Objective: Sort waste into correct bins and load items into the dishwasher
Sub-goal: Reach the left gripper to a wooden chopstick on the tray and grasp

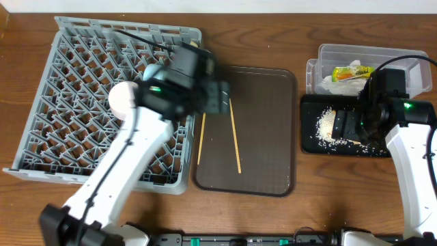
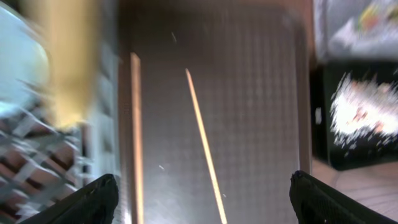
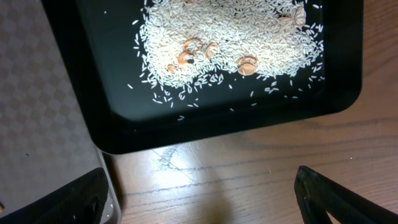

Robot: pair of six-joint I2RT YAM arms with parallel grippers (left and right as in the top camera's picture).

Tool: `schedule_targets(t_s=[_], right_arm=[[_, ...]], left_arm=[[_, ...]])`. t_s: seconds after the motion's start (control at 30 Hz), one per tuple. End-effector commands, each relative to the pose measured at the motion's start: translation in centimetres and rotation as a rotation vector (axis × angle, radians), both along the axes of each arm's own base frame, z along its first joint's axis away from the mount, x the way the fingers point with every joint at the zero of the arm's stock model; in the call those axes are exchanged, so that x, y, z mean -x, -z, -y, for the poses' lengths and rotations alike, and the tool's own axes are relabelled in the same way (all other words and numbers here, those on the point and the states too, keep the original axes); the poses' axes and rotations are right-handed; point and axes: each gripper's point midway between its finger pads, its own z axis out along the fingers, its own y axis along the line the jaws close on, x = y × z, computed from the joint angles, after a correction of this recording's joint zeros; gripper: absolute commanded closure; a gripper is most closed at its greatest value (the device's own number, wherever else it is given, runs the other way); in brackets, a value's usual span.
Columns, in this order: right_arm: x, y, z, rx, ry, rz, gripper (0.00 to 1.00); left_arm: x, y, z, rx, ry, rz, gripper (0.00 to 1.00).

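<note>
A: Overhead first. What lies on the brown tray (image 1: 266, 137)?

B: Only the two chopsticks (image 1: 234, 137), lying flat on its left half, a small gap between them. The left gripper (image 1: 224, 96) hangs over the tray's upper left corner, blurred. The dish rack (image 1: 68, 102) sits left of the tray. Right of the tray are the clear tub (image 1: 410, 58), with the snack wrapper (image 1: 351, 72) inside, and the black tray (image 1: 307, 140), which carries the rice scraps (image 1: 328, 126). The right gripper (image 1: 345, 125) is over that black tray.

A: Left wrist view?

B: Smeared. The fingertips (image 2: 93, 199) stand wide apart with nothing between them. Both chopsticks lie on the brown tray beneath, one along its left rim. A yellow plate (image 2: 68, 62) and a light blue bowl (image 2: 18, 56) show just off the tray's left edge. They look to be in the rack, but it is too blurred to be sure.

A: Right wrist view?

B: The fingers (image 3: 62, 199) are spread wide here too, and empty. The rice is heaped in the black tray, with a few brown bits (image 3: 247, 63) in it. The brown tray's corner is just beside it, with bare table (image 3: 249, 168) between.

A: Which step?

B: My judgement: the waste looks sorted and loading is in hand, with the chopsticks not yet racked. Next, the left gripper needs to drop over one stick, jaws set across it, and close low against the brown tray. The sticks are thin and lie flat, so one may slip out or roll.
</note>
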Motion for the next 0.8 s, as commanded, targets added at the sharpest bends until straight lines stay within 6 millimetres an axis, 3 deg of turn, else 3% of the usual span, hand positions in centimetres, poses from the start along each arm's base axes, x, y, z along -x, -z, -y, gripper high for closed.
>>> schedule_targets(t_s=[0.0,0.2,0.43,0.67,0.77], right_arm=[[-0.3,-0.8,0.5,0.007,0.02,0.026,0.06],[-0.2,-0.8,0.4,0.006,0.02,0.022,0.06],[-0.2,-0.8,0.4,0.006,0.02,0.019,0.06],[-0.2,-0.8,0.4,0.006,0.02,0.019,0.06],[-0.2,-0.8,0.4,0.006,0.02,0.019,0.06]], left_arm=[[1.0,3.2,1.5,-0.054,-0.073,-0.069,0.12],[2.7,10.2,4.9,-0.127,-0.086,-0.231,0.11],[3.3,16.4,6.1,-0.213,-0.061,-0.317,0.11],[4.1,19.7,5.6,-0.276,-0.061,-0.385,0.12],[4.3,20.3,5.4,-0.289,-0.06,-0.399,0.29]])
